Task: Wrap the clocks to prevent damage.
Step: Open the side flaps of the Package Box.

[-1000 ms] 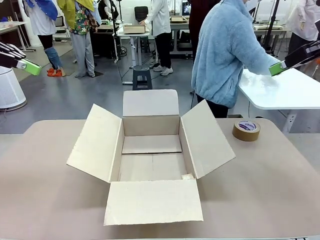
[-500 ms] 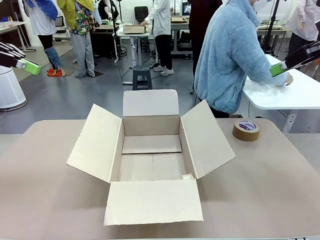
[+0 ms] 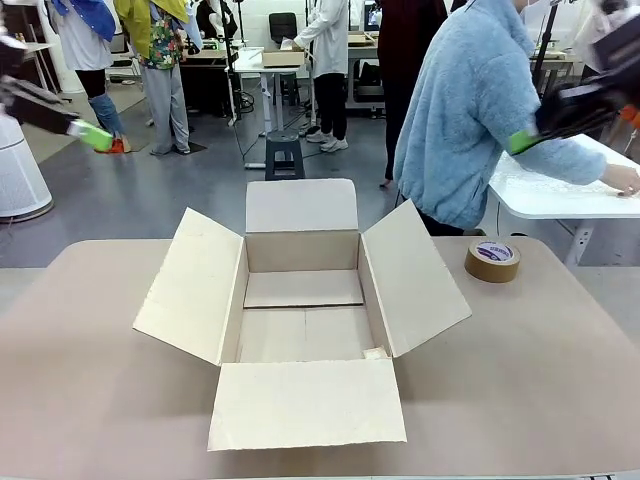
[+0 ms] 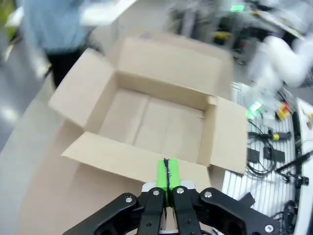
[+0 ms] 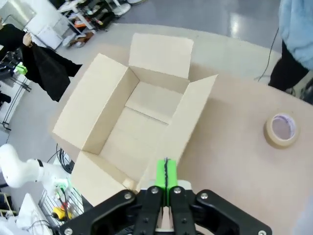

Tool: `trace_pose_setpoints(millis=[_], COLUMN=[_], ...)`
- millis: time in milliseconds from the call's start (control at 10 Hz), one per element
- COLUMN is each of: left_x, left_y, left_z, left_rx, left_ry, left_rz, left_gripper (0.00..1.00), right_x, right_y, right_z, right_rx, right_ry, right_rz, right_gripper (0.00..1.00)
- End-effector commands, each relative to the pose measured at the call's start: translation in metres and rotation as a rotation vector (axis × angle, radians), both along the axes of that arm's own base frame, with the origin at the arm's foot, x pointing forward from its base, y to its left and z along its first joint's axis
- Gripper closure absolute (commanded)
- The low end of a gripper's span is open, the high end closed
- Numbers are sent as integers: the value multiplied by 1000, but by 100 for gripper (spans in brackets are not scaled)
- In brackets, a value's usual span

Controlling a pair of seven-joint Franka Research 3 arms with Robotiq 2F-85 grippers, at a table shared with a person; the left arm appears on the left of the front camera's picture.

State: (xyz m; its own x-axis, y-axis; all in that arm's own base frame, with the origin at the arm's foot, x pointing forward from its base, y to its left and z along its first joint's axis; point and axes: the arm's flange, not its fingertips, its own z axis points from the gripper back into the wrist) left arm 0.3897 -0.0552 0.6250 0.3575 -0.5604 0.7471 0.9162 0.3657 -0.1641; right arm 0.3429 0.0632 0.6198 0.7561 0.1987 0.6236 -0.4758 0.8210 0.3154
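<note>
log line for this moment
box: open, empty | tape roll: on table | left gripper: shut, raised | right gripper: shut, raised

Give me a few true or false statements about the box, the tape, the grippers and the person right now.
1. The box is open and empty. True.
2. The tape lies inside the box. False: it lies on the table, right of the box.
3. The left gripper and right gripper are both shut, holding nothing. True.
4. The person's hand is in the box. False: it rests on the white table behind.
</note>
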Motion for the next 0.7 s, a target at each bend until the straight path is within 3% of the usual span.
trace_pose_setpoints(millis=[0,200,400,600], left_x=[10,19,33,38], left_y=[-66,-105,-131,-146], left_z=[-4,-24,-63,-93], left_rx=[238,408,507,595], left_ry=[113,183,293,307], left_rz=[254,463,528,552], left_gripper=[100,100,100,100], right_x=[11,18,34,44], right_y=[70,113,130,139], right_z=[-15,-40,-77,-99], right_rx=[-55,-189,-379,-457], right_ry=[95,202,318,348], right_rz=[-151,-251,-386,-448], right_gripper=[99,99,99,99])
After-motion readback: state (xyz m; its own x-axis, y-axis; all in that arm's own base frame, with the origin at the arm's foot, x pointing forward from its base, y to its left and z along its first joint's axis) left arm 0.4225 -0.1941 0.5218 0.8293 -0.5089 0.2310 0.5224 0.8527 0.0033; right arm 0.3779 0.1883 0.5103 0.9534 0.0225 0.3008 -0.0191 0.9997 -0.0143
